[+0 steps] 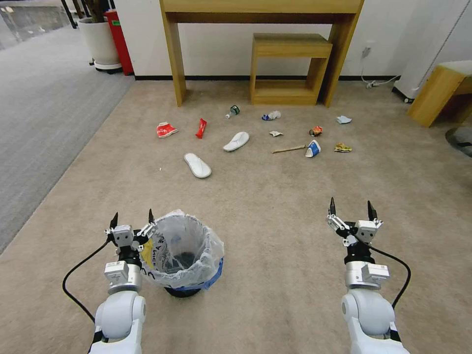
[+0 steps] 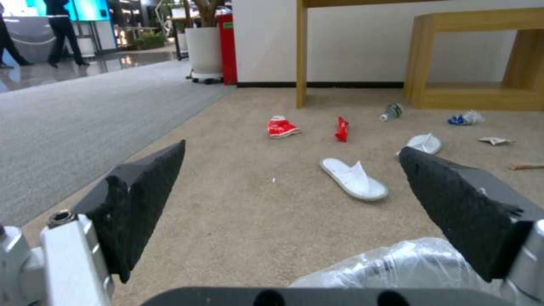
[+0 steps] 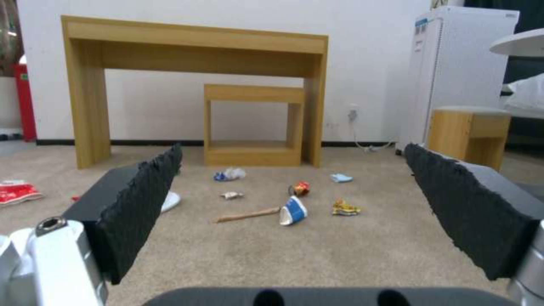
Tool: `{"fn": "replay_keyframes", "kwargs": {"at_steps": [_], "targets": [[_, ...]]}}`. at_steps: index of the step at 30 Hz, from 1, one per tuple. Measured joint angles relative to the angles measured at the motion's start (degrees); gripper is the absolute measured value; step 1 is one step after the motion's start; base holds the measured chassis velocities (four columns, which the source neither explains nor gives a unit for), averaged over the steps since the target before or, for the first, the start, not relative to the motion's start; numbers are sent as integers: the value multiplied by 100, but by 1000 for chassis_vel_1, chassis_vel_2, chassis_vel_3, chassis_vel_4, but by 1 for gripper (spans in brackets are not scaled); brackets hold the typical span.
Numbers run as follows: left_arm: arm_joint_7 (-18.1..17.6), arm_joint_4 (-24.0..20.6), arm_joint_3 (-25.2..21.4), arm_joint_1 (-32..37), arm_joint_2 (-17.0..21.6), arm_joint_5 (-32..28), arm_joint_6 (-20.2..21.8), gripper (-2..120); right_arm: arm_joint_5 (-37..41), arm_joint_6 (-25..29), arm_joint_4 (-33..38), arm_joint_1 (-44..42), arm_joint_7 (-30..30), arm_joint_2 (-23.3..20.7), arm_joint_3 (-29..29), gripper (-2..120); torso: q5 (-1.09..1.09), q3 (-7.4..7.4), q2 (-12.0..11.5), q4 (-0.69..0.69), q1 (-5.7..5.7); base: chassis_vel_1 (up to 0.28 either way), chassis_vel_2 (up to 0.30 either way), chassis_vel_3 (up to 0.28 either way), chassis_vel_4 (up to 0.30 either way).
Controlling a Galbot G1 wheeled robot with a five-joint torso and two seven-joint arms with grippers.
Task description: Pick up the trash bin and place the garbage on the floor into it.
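Hovering just beside the trash bin (image 1: 184,255), the left hand (image 1: 132,218) has its fingers spread apart and grips nothing; one fingertip sits at the rim of the crinkly plastic bag lining the bin, though contact cannot be told. The bin stands upright on the floor (image 1: 275,206), close in front of the robot. The right hand (image 1: 350,206) hangs well apart on the other side, fingers likewise spread and empty above bare carpet. The garbage lies scattered farther ahead, near the wooden table (image 1: 260,29): two white slippers (image 1: 197,165) lie closest, a red wrapper (image 1: 166,130) and a second red piece (image 1: 201,128) to their left, a wooden stick (image 1: 289,149) touching or just beside a blue-white cup (image 1: 312,148), a yellow wrapper (image 1: 342,147) beyond that. In the left wrist view, the bag's whitish plastic (image 2: 397,263) shows beside one black finger pad (image 2: 453,199).
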Motion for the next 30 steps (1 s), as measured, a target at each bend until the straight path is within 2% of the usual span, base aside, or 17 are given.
{"fn": "replay_keyframes", "kwargs": {"at_steps": [30], "targets": [[-17, -1, 5, 2, -10, 34, -2, 100, 33, 38, -16, 13, 20, -20, 5, 100, 0, 0, 0, 0, 0, 0, 0, 0, 0]]}}
